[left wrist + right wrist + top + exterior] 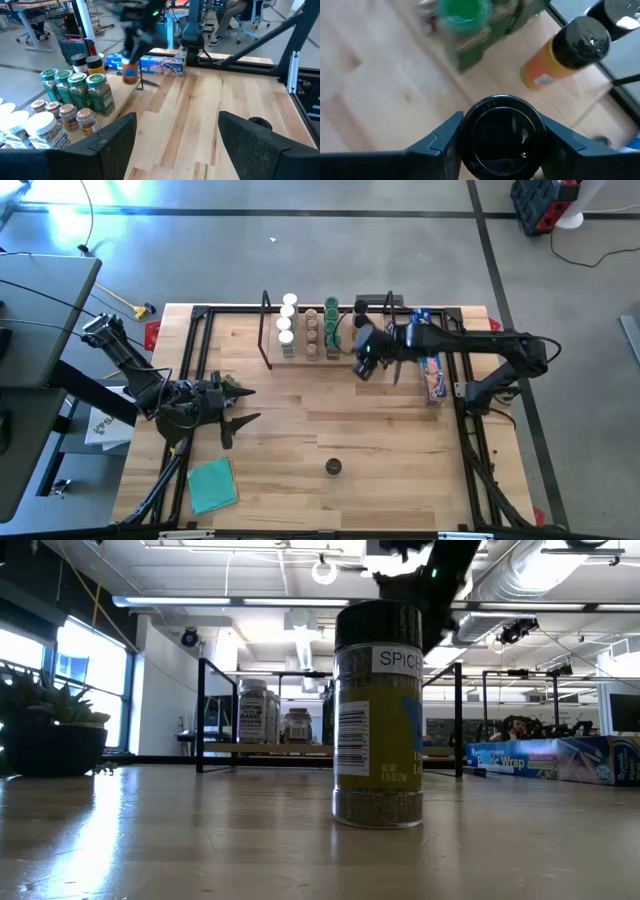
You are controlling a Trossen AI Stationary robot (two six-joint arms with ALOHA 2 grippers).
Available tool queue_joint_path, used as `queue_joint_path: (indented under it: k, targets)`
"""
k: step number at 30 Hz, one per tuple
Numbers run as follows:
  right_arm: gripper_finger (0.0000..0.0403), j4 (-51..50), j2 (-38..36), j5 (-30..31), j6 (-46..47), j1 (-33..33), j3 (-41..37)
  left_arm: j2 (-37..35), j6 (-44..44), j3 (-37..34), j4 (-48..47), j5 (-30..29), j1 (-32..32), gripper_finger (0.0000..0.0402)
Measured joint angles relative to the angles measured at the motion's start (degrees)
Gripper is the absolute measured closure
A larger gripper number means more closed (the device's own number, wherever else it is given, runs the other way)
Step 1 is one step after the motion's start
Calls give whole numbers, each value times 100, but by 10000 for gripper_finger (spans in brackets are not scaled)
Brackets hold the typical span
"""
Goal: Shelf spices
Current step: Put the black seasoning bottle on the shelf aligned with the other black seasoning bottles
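Your right gripper (500,137) has its fingers pinched on a black-lidded jar (501,136), one finger on each side just under the lid, and it hangs at the right end of the shelf (268,332), at about one o'clock from the bench (380,430) centre. Judging by that, you are carrying this jar in to be stood down.

Rows of spices already fill the shelf: white lids (287,313), brown lids (311,330), then green lids (331,315). An orange jar (555,60) with a black lid stands close by your load, so bring the jar down into a free spot beside it, not over it. Keep it upright and let its base meet the wood before you release, or it may tip into the row. Watch the black end frame and the blue wrap box (432,370) just beyond.

Your left gripper (240,408) waits at nine o'clock, fingers spread wide and empty. One more jar (333,467) stands alone at six o'clock, awaiting its turn.
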Motion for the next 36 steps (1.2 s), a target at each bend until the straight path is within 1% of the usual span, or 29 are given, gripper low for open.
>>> queue_joint_path:
  k: [2, 5, 8, 12, 15, 19, 21, 30, 34, 36]
  targets:
    - [216, 524, -12, -343, -164, -435, -266, 0, 0, 0, 2, -4, -1, 124]
    - [216, 819, 48, -450, -275, -879, -387, -2, -2, 0, 4, -4, -1, 124]
    - [216, 910, 151, -487, -401, -1152, -398, -4, 0, 0, 17, 3, -1, 124]
    - [216, 1081, 205, -779, -406, -1356, -396, -4, -4, 0, 13, 4, -1, 124]
    - [215, 1067, 239, -720, -312, -1386, -409, -4, -41, 0, 14, 11, -16, 124]
    - [184, 1127, 294, -705, -264, -1384, -407, -4, -48, 0, 13, 14, -16, 124]
    - [177, 1130, 352, -713, -283, -1376, -408, -4, -50, 0, 8, 20, -16, 124]
    - [170, 1269, 489, -707, -275, -1371, -407, -4, -56, 0, 15, 20, -16, 124]
    - [169, 1229, 351, -705, -299, -1330, -398, -4, -57, 0, 10, 20, -16, 124]
    - [168, 1062, 232, -663, -297, -1267, -276, -4, -57, 0, 8, 20, -16, 124]
